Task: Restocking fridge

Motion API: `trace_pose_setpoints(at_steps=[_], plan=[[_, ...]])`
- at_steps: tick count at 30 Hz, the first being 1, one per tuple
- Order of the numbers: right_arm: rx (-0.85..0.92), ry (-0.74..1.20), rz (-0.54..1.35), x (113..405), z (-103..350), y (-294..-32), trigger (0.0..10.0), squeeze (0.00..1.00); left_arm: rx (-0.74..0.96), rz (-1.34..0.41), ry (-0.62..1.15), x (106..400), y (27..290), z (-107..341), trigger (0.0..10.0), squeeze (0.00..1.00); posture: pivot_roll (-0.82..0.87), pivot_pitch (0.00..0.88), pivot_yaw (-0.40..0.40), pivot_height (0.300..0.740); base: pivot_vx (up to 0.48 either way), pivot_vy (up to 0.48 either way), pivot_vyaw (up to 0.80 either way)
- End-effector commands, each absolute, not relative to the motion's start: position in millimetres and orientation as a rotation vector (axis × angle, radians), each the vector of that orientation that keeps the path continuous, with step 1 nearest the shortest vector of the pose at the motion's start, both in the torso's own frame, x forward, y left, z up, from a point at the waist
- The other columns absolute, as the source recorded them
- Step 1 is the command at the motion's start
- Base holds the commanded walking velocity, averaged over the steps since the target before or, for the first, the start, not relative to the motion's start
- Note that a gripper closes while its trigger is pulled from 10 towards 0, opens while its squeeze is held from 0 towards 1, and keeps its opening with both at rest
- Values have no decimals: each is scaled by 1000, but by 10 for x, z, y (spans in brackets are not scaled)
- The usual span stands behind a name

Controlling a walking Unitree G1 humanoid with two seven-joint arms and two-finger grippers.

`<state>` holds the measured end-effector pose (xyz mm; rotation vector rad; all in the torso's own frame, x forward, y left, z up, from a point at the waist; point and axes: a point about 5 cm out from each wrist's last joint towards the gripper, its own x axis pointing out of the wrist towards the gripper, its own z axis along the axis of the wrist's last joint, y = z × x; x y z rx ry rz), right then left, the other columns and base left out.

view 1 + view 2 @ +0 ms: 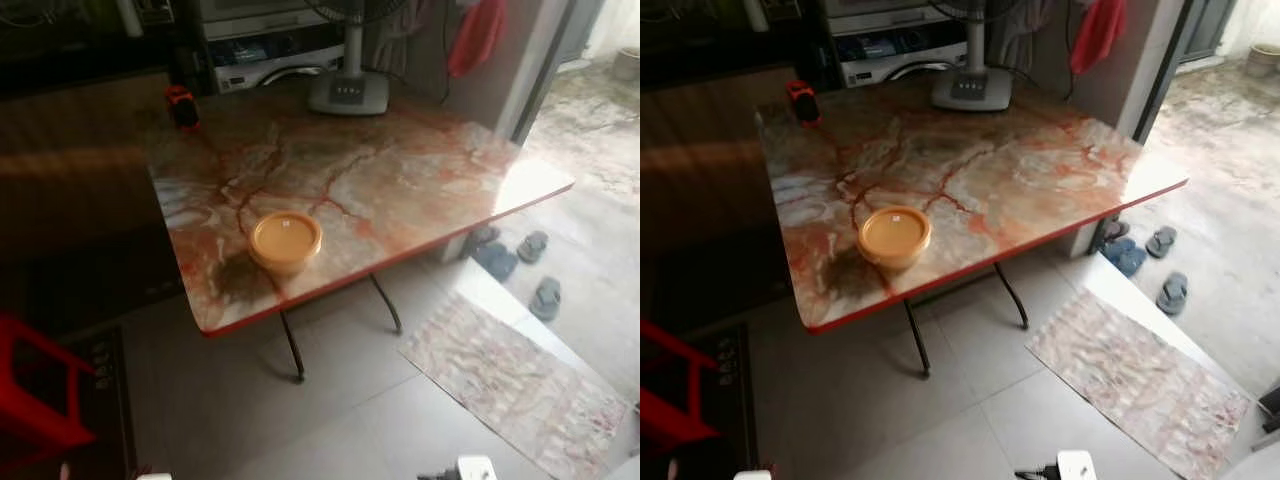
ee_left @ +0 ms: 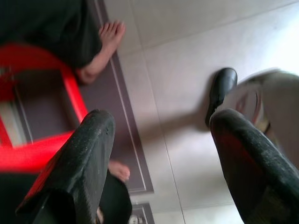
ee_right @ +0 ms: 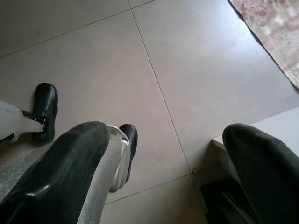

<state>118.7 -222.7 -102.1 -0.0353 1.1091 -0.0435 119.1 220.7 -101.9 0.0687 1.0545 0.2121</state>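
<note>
Left eye view: unlabelled orange tub on marble table

Daylight enters from the open doorway at the robot's right and falls across the grey tiled floor, which is washed pale there. It strikes the far right corner of the red-veined marble-patterned table top as a white glare patch. The left side of the head views sinks into deep shade, the dark wooden cabinet barely readable. The round orange lidded tub throws a soft shadow toward the robot's left. Both head views are slightly soft and hazy. In the wrist views the black fingers sit close and blurred, and the red plastic chair smears at the edge.
</note>
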Motion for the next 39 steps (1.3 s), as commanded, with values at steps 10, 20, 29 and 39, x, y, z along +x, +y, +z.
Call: trace_pose_setpoints(at_steps=[10, 20, 29, 39], plan=[[-20, 1102, -28, 1223, -1027, -2147, 10000, 0, 86, 237, 1065, 1140, 2282, -1019, 10000, 0, -15, 33, 0, 740, 0, 0, 800], [9, 1089, -37, 1263, -1019, -2122, 10000, 0, 167, 298, 946, 1214, 2329, -950, 10000, 0, -11, 40, -2, 740, 0, 0, 400], [3, 1091, -27, 1269, -1018, -2117, 10000, 0, 391, 263, 169, 2301, 2451, 74, 10000, 0, 4, 44, -2, 740, 0, 0, 0], [3, 1095, -12, 1261, -1024, -2097, 10000, 0, 435, 100, -272, 2545, 1968, 919, 10000, 0, 6, 49, 1, 740, 0, 0, 0]])
